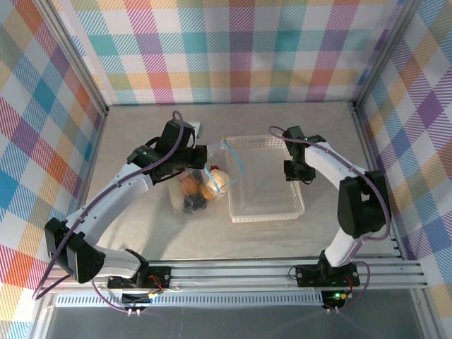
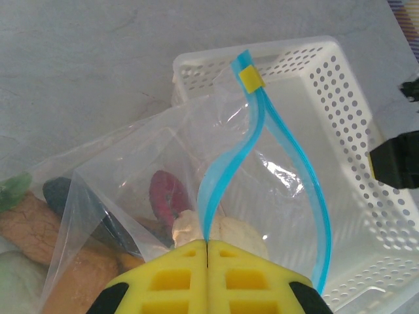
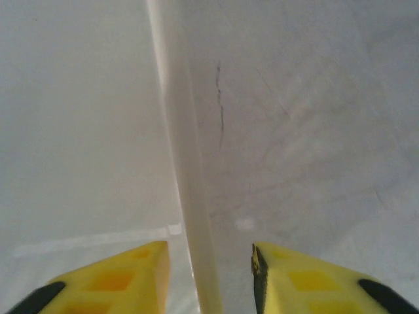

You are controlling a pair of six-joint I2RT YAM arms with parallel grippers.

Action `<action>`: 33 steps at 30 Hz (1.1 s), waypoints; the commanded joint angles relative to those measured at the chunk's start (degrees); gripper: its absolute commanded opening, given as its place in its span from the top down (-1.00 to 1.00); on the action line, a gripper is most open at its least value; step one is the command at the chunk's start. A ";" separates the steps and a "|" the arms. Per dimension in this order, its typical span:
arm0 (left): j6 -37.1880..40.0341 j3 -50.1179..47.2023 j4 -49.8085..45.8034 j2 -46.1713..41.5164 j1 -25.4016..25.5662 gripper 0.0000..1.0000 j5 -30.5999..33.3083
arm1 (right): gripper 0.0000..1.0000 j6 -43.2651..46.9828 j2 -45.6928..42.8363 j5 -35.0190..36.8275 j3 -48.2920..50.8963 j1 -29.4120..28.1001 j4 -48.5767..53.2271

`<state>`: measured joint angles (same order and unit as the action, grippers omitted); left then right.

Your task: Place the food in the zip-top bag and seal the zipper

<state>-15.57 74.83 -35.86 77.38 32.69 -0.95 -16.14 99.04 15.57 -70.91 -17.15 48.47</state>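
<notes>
Top view: the zip-top bag (image 1: 200,185) lies on the table (image 1: 318,127) at 9 o'clock of the white basket (image 1: 265,205). Its mouth end rests against the basket's left rim.

The food (image 1: 205,189) shows through the clear plastic as orange, tan and dark pieces bunched together. In my left wrist view a reddish-purple piece and a pale one sit just past my fingers.

My left gripper (image 2: 207,243) has its jaws pressed together, pinching one side of the zipper (image 2: 208,203). From there the blue strip runs toward 12 o'clock to a yellow tab over the basket's corner. The mouth gapes, the two blue sides bowed apart.

My right gripper (image 3: 209,245) is at the basket's 3 o'clock rim. Its jaws stand narrowly apart, straddling the basket wall. There is a gap on each side, so nothing is gripped.
</notes>
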 commanded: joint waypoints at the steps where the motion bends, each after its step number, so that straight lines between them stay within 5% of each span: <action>1: 0.19 0.52 -0.18 -0.48 -0.43 1.00 0.25 | 0.42 1.54 1.73 -2.36 -2.26 0.78 -1.27; 8: 0.36 0.57 -0.18 -0.23 -0.43 1.00 0.14 | 0.82 3.99 3.35 0.68 -3.60 2.10 0.15; 20: 0.85 0.97 -0.95 -1.07 -0.43 1.00 0.15 | 0.28 11.02 7.94 13.95 -3.31 9.01 2.22; 30: 1.47 1.09 -1.34 -1.03 -0.52 1.00 -0.08 | 0.26 9.64 4.55 6.31 -3.85 12.40 -0.02; 33: 1.55 1.26 -1.06 -0.37 -0.52 1.00 -0.46 | 0.04 8.55 0.41 2.68 -4.39 12.34 -1.01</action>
<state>-15.14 74.83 -36.05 77.38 32.69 -0.89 -6.59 105.16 22.65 -74.24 -4.56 48.36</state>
